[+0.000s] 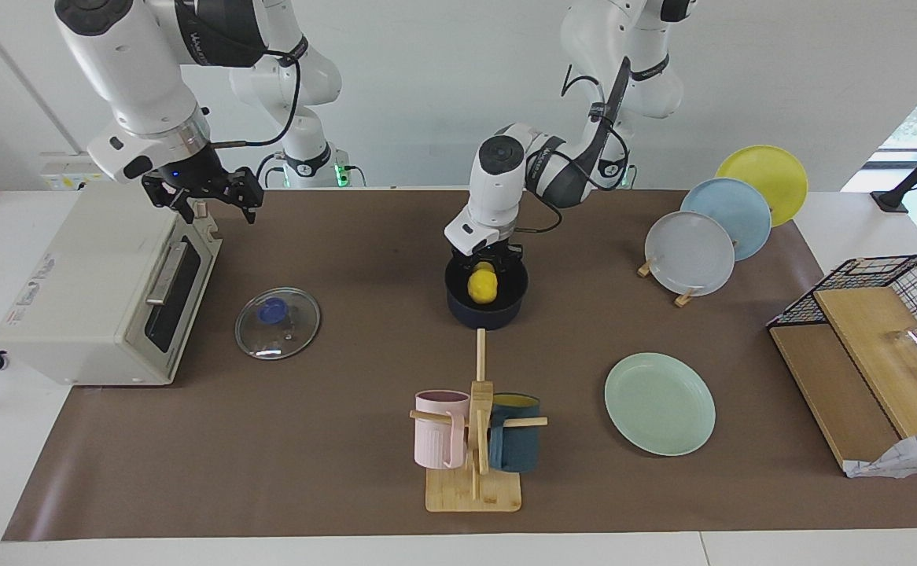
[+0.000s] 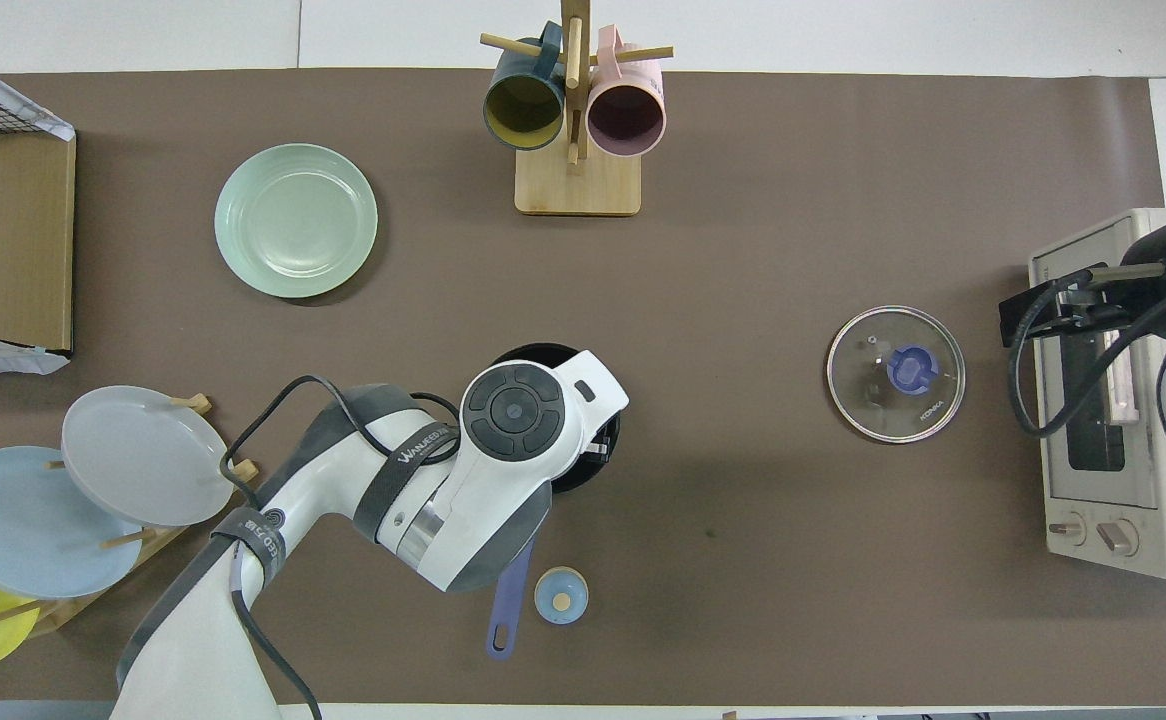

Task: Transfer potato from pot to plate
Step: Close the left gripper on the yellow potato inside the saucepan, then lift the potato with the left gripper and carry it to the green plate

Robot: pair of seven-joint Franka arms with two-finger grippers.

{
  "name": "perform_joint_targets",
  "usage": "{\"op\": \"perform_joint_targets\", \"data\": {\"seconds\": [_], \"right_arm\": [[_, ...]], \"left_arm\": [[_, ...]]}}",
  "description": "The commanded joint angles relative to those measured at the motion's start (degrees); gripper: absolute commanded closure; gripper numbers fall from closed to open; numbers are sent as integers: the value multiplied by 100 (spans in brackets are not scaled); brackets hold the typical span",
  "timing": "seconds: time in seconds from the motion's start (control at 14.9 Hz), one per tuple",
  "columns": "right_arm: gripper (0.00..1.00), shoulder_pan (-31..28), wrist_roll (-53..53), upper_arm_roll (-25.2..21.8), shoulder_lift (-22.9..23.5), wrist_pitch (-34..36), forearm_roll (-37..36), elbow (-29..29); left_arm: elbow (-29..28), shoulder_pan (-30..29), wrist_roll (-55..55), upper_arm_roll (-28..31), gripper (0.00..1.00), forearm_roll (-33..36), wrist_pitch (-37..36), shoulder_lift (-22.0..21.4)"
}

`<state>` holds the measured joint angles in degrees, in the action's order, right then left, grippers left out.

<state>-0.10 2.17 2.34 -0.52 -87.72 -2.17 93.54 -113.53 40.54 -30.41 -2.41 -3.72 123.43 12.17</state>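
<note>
In the middle of the brown mat sits the pot [image 1: 487, 303], a dark navy saucepan with a black inside, and the potato [image 1: 481, 285] is right there in it, a small bright yellow lump standing up above the rim in the facing view. The left gripper [image 1: 487, 262] is down at the pot's mouth with its fingers on either side of the potato's top, so it looks closed around the potato, though I can't say for sure how firm the hold is. In the overhead view the left arm's white wrist covers most of the pot, and only the black rim and the blue handle [image 2: 508, 610] poking back toward the robots show. The plate [image 1: 660, 403], pale mint green, lies flat farther from the robots than the pot and toward the left arm's end of the table, well apart from it. The right gripper [image 1: 203, 189] hangs over the corner of the toaster oven [image 1: 104, 287] at the right arm's end, fingers spread with nothing between them, that arm just waiting. A glass lid [image 1: 278, 323] with a blue knob lies on the mat between the oven and the pot. A wooden mug rack [image 1: 474, 440] holds a pink mug and a dark teal one, farther from the robots than the pot.
</note>
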Motion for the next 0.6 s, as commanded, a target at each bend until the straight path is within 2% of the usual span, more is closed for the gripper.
{"op": "perform_joint_targets", "data": {"seconds": [0.0,0.33,0.54], "right_arm": [[0,-60,100,4,-53,27,103,15],[0,-60,100,21,-62,27,103,6],[0,-51,91,12,-132,35,111,41]], "left_arm": [[295,-99,-61,3,100,56,-476,-118],[928,-406,-26,12,100,12,-1162,-232],[1682,-932,175,12,100,12,-1637,-163]]}}
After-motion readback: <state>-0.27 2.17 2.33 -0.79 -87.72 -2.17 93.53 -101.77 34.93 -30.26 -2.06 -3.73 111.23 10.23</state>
